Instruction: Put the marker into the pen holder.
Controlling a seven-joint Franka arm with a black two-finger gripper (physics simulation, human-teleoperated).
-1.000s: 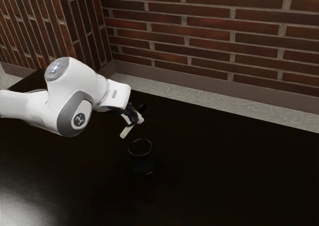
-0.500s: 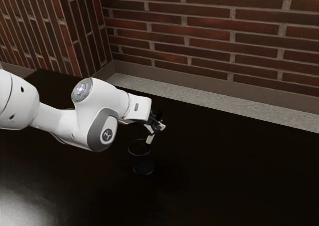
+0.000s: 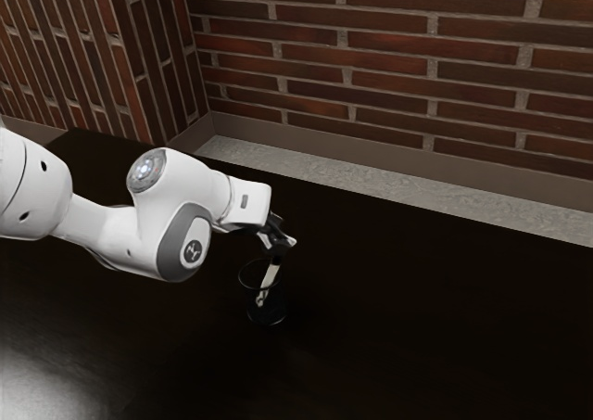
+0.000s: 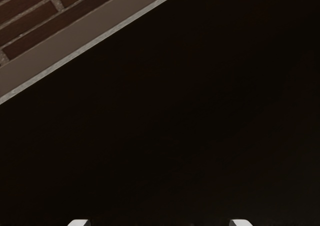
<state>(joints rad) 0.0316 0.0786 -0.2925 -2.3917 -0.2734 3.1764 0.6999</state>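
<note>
My arm (image 3: 171, 216) reaches in from the exterior view's left, over the dark bench (image 3: 417, 318), with the fingers (image 3: 289, 242) just above the pen holder (image 3: 268, 315). They're spread wide — in the wrist view the two fingertips (image 4: 80, 222) stand well apart. The pale marker (image 3: 270, 277) is in the holder, tilted, its lower part leaning toward the exterior view's left and its top poking up past the rim, close under the fingers. Whether that top brushes one of them, I can't tell. The holder stands upright on the bench, well apart from the bench edge that runs along the brick wall (image 3: 389, 49) — a pale strip (image 3: 371, 184) lies between that edge and the wall.
</note>
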